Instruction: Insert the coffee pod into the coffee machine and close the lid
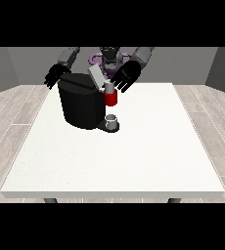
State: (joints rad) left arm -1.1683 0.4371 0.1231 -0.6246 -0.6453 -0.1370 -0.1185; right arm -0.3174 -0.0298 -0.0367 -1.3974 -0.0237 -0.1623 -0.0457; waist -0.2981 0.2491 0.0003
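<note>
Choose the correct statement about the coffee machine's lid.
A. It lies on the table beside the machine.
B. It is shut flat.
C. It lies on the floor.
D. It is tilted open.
D: the grey lid slants up above the top of the black coffee machine.

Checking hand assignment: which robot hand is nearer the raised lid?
Left. The robot hand at the view's right is just beside the lid; the robot hand at the view's left is beyond the coffee machine.

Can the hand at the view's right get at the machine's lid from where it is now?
Probably yes. The hand at the view's right hangs with fingers spread just beside the raised grey lid of the coffee machine, and only the grey piece above the red part stands between them. The red part sits lower, out of the way.
</note>
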